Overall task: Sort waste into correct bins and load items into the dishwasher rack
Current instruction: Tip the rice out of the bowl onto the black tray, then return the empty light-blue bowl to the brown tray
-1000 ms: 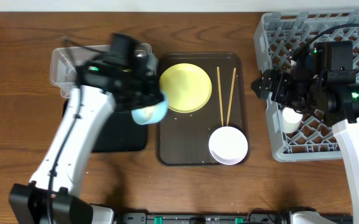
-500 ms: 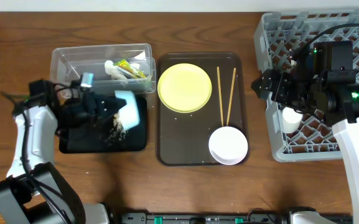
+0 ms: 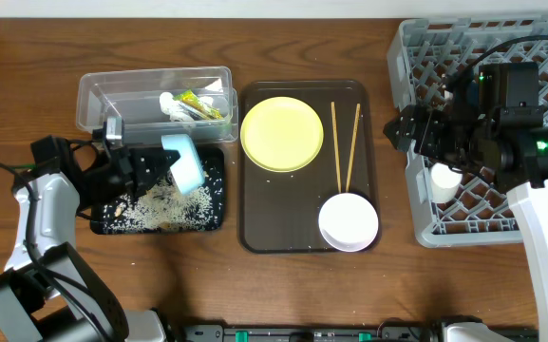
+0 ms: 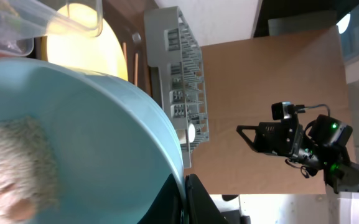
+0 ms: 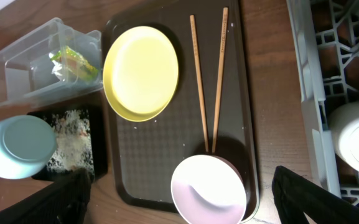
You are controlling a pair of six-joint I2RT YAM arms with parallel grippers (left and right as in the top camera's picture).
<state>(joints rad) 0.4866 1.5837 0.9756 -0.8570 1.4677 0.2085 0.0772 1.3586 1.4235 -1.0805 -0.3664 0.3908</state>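
Note:
My left gripper (image 3: pixel 155 163) is shut on the rim of the light blue bowl (image 3: pixel 186 161), holding it tipped on its side over the black tray (image 3: pixel 212 220). Rice crumbs (image 3: pixel 155 201) lie spread across that tray, and some still cling inside the bowl (image 4: pixel 17 162). The clear tub (image 3: pixel 103 95) holds the green-yellow wrapper (image 3: pixel 200 103) and the white paper scrap (image 3: pixel 170 104). The yellow plate (image 3: pixel 282 134), two chopsticks (image 3: pixel 345 142) and the white-pink bowl (image 3: pixel 348 221) sit on the brown tray. My right gripper (image 3: pixel 399 130) is open and empty at the left edge of the grey rack (image 3: pixel 416 57), where the white cup (image 3: pixel 444 179) stands.
The dark brown serving tray (image 3: pixel 255 228) lies between the bins and the rack. The rack fills the right side of the table and runs past the right edge of the overhead view. Bare wooden tabletop (image 3: pixel 27 57) lies left of and in front of the bins.
My left arm swung the blue bowl from beside the plate to over the black tray and tipped it. Rice now covers the tray. The right arm has not moved.

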